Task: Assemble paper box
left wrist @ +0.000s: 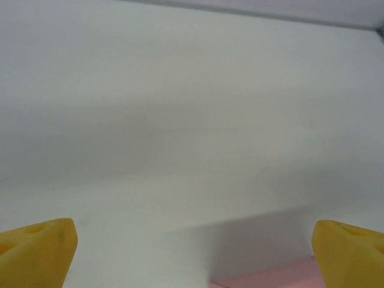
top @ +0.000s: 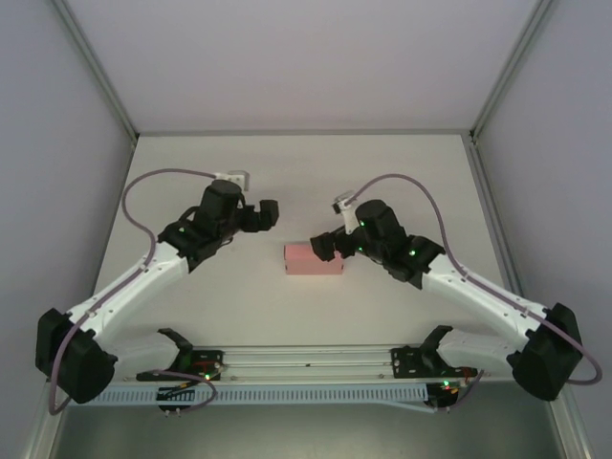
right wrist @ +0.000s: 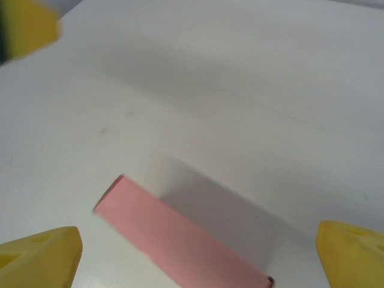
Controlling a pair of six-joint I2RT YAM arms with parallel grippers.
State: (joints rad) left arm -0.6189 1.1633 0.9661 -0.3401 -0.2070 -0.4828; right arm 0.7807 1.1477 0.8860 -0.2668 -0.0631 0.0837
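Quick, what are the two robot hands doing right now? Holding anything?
Left gripper: open, jaws wide apart, holding nothing.
Right gripper: open, holding nothing; the small pink rectangular paper box lies loose beneath its jaws.

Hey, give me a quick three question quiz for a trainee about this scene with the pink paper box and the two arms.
1. Which is nearer the pink rectangular paper box, the left pincer or the right pincer?
2. True or false: both pincers are shut.
3. The box lies: A) in the left pincer, B) on the white table, C) held by both pincers.
Key: 1 right pincer; 2 false; 3 B.
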